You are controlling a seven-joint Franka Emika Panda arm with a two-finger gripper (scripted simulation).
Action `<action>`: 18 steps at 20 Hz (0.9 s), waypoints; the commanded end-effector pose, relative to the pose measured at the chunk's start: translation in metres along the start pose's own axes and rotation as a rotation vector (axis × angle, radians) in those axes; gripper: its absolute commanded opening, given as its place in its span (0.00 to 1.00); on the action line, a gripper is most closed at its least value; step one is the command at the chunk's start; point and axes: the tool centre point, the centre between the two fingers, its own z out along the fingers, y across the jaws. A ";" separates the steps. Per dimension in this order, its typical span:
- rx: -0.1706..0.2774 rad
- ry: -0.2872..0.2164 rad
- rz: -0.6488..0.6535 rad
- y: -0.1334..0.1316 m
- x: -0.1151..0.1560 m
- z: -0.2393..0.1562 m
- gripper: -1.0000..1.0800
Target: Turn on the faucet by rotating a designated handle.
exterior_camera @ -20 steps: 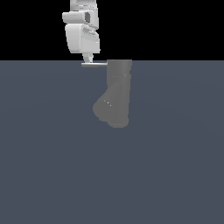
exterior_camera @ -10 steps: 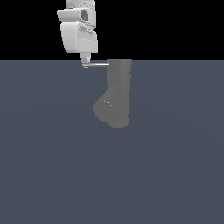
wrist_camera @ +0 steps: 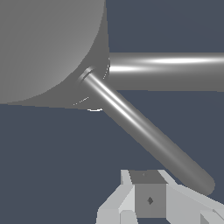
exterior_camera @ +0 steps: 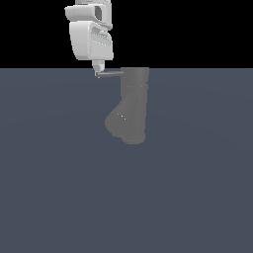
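The dark-grey faucet [exterior_camera: 132, 106] stands on the grey floor [exterior_camera: 123, 197], its thick spout angled down toward the exterior view's left, and the thin handle [exterior_camera: 111, 73] juts from its top toward that same side. The white claw [exterior_camera: 98, 68] hangs over the rod's free end — 1 fingertip [wrist_camera: 148, 199] sits just beside the tip, though whether it touches, or how wide the claw is parted, cannot be told.

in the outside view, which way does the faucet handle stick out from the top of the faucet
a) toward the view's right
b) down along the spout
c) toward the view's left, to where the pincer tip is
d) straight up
c: in the exterior view the handle runs level from the top of the faucet toward the view's left, ending right at the tip of the pincer.
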 end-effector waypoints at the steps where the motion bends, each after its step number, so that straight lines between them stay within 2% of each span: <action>1: -0.007 0.005 0.013 0.007 0.015 0.000 0.00; 18: -0.011 0.006 0.011 0.049 0.055 -0.001 0.00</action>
